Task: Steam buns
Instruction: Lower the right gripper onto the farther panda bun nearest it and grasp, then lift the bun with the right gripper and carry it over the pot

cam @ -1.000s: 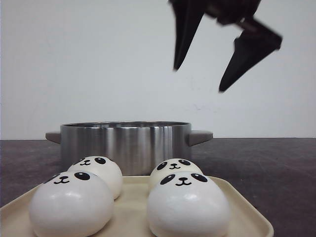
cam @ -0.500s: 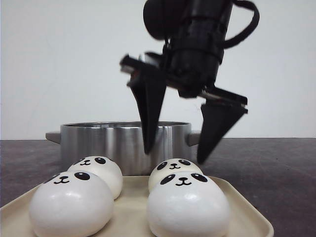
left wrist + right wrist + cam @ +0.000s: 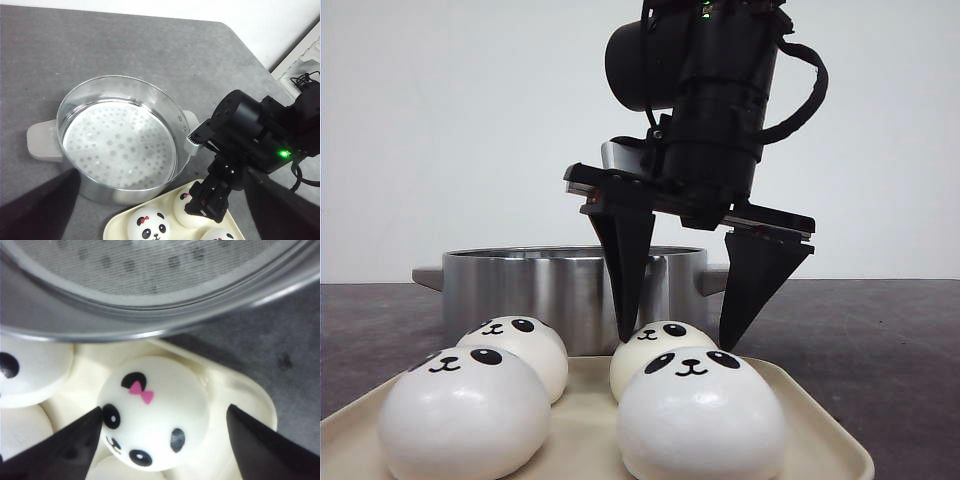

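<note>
Four white panda-faced buns sit on a cream tray (image 3: 820, 440): front left (image 3: 463, 410), back left (image 3: 520, 350), back right (image 3: 655, 340), front right (image 3: 700, 415). My right gripper (image 3: 676, 345) is open and straddles the back right bun (image 3: 152, 410), with one finger (image 3: 65, 445) touching its side and the other apart from it. The steel steamer pot (image 3: 570, 290) stands just behind the tray; it is empty, and its perforated floor (image 3: 120, 140) shows. My left gripper (image 3: 161, 172) is open and empty, high above the pot and tray.
The pot has grey side handles (image 3: 42, 142). The tray's rim (image 3: 240, 395) lies close to the pot's wall (image 3: 150, 305). Dark grey tabletop (image 3: 125, 45) spreads around. Cables and a white object (image 3: 305, 65) lie off the table's far corner.
My right gripper has come down from high above the pot to straddle the back right bun, jaws still open. That bun has shifted slightly left.
</note>
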